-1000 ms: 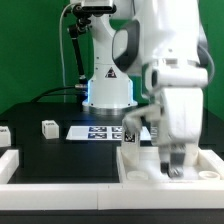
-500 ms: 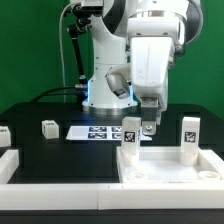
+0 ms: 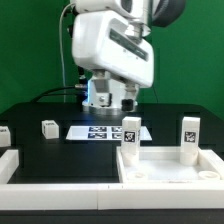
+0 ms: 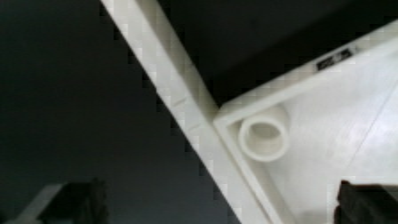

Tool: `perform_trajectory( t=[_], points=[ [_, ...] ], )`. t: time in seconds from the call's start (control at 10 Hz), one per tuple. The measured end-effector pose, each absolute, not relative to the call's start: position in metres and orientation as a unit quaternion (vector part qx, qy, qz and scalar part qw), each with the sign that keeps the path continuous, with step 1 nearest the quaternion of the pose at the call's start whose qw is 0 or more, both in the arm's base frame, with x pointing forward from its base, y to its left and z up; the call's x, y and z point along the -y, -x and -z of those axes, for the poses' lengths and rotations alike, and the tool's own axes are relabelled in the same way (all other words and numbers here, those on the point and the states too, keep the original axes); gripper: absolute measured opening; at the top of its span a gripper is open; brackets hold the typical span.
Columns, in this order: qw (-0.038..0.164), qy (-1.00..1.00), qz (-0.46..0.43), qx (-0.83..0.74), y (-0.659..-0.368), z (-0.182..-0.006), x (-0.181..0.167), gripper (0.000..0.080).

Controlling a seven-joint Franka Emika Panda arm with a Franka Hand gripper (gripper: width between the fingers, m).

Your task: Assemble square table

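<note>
The square table's white top (image 3: 170,168) with its raised rim lies at the front of the exterior view's right. Two white tagged legs stand upright on it, one at its back left corner (image 3: 130,133), one at its back right corner (image 3: 190,136). A third leg (image 3: 48,128) lies loose on the black table, and a fourth (image 3: 3,136) shows at the left edge. My gripper (image 3: 128,97) hangs high above the top's left side, touching nothing. In the wrist view my gripper (image 4: 217,205) is open and empty, its dark fingers (image 4: 71,202) wide apart above a corner of the top (image 4: 338,120) with a round hole (image 4: 263,135).
The marker board (image 3: 100,131) lies flat behind the top's left corner. A long low white border rail (image 3: 60,172) runs along the front, and crosses the wrist view as a diagonal strip (image 4: 169,70). Another rail piece (image 3: 8,160) sits at the left. The robot base (image 3: 108,95) stands at the back.
My gripper has lifted from low over the top's right side and swung up and toward the exterior view's left. The right leg, hidden before, now stands uncovered.
</note>
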State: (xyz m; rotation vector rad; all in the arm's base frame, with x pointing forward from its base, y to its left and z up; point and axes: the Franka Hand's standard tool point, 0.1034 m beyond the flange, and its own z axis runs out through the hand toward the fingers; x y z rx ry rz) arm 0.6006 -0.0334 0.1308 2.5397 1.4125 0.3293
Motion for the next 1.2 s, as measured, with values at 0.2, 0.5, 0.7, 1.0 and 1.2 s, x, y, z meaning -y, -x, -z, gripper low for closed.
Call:
perform_trajectory(
  t=[0.2,0.5,0.7,1.0,1.2],
  points=[
    [0.083,-0.91,-0.1,-0.394,-0.589,-0.125,0.041,0.0649],
    [0.081,-0.915,-0.102,-0.381,-0.59,-0.125,0.039,0.0649],
    [0.077,-0.92,-0.09,-0.374,-0.574,-0.118,0.046,0.0649],
    [0.065,-0.932,-0.038,-0.354,-0.522,-0.106,0.082,0.0649],
    [0.062,-0.934,-0.029,-0.351,-0.519,-0.102,0.083,0.0649]
  ],
)
